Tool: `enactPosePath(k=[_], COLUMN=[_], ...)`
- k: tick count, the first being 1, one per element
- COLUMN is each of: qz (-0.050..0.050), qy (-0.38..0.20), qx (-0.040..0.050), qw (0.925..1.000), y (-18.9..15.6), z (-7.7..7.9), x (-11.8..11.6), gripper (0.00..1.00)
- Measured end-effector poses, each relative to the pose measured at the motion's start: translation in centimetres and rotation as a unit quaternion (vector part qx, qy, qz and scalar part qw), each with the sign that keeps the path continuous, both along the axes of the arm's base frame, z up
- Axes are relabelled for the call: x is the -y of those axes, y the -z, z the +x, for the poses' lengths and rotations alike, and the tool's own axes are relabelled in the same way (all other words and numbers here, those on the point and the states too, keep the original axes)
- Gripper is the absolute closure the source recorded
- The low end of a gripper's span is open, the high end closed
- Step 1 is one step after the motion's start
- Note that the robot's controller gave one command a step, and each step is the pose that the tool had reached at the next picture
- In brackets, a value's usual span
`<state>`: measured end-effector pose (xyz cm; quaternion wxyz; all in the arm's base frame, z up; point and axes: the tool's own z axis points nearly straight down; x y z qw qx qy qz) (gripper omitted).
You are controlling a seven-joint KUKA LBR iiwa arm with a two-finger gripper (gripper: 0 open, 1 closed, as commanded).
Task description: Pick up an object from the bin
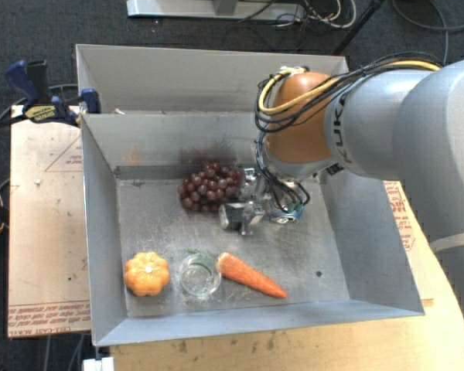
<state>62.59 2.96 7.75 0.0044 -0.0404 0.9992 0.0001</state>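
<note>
Camera view from above has the pincer (pixel 240 216) low over the middle of the grey metal bin (pixel 100 207), at the end of the arm (pixel 387 122) reaching in from the right. It sits just beside the lower right edge of a bunch of dark red grapes (pixel 209 185), which lies toward the back of the bin floor. Whether the two touch I cannot tell, nor whether the pincer is spread or pressed together. Nothing is plainly pinched in it. Along the front lie a small orange pumpkin (pixel 147 273), a clear cup (pixel 199 276) and a carrot (pixel 251 277), all well apart from the pincer. I judge this to be the approach step, with no grasp made yet. The next move calls for settling on one thing, the grapes being nearest, then centring over it and closing. A lumpy bunch may slip.
</note>
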Motion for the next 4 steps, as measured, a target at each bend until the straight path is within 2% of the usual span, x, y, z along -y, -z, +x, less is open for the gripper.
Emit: enactPosePath(k=[4], qz=[0.000], qy=[0.000], qx=[-0.0010], qw=[1.0000], y=[-1.9], z=[0.0], x=[-0.1], gripper=[1.00])
